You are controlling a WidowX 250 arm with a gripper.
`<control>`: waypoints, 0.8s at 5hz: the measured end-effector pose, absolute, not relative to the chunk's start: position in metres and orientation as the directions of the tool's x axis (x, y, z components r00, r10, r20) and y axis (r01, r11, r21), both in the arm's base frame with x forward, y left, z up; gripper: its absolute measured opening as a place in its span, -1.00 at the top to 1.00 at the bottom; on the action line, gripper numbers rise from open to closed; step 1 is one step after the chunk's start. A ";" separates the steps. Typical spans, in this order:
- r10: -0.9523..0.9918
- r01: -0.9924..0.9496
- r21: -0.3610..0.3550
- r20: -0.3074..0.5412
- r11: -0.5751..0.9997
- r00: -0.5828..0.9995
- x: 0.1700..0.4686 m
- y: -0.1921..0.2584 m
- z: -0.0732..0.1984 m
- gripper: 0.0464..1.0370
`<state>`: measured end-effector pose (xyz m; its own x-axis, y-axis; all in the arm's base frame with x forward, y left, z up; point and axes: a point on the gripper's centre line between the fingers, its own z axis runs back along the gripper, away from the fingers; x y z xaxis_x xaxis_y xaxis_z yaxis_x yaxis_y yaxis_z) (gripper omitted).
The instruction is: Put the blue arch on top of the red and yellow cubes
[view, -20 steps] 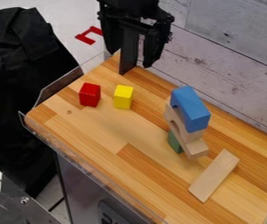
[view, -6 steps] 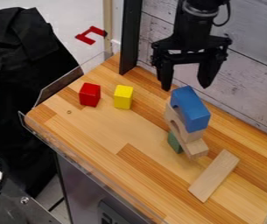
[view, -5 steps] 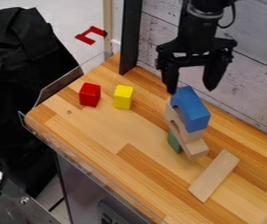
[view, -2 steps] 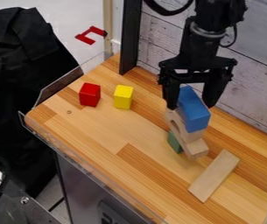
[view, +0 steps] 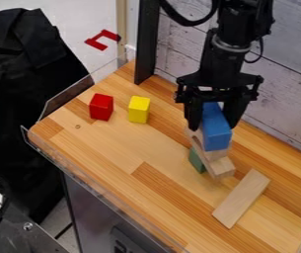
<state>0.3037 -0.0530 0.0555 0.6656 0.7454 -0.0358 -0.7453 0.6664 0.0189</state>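
The pincer (view: 213, 126) seems to be pinching the arch (view: 217, 137), up on the wooden stack (view: 219, 167). Grasping step, I'd say; next wants a straight lift (tippy pile, that), then across to the red cube (view: 101, 107) and yellow cube (view: 138, 110).

- red wooden cube (view: 100, 107) left of yellow wooden cube (view: 138, 109) on wooden tabletop (view: 113, 153)
- blue wooden arch (view: 216, 129) atop pale wooden blocks (view: 221, 168), right of both
- green wooden block (view: 196, 161) low beneath
- flat wooden plank (view: 242, 198) in front, rightward
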 end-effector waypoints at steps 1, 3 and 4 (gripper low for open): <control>0.741 -0.744 -0.025 -0.077 0.668 0.667 0.305 -0.052 0.054 -0.06; 0.722 -0.726 -0.127 -0.077 0.676 0.687 0.300 -0.033 0.066 -0.06; 0.726 -0.719 -0.157 -0.016 0.677 0.687 0.302 -0.009 0.085 -0.06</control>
<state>0.3024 -0.0088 0.0848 0.6875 0.7260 -0.0158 -0.7188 0.6772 -0.1572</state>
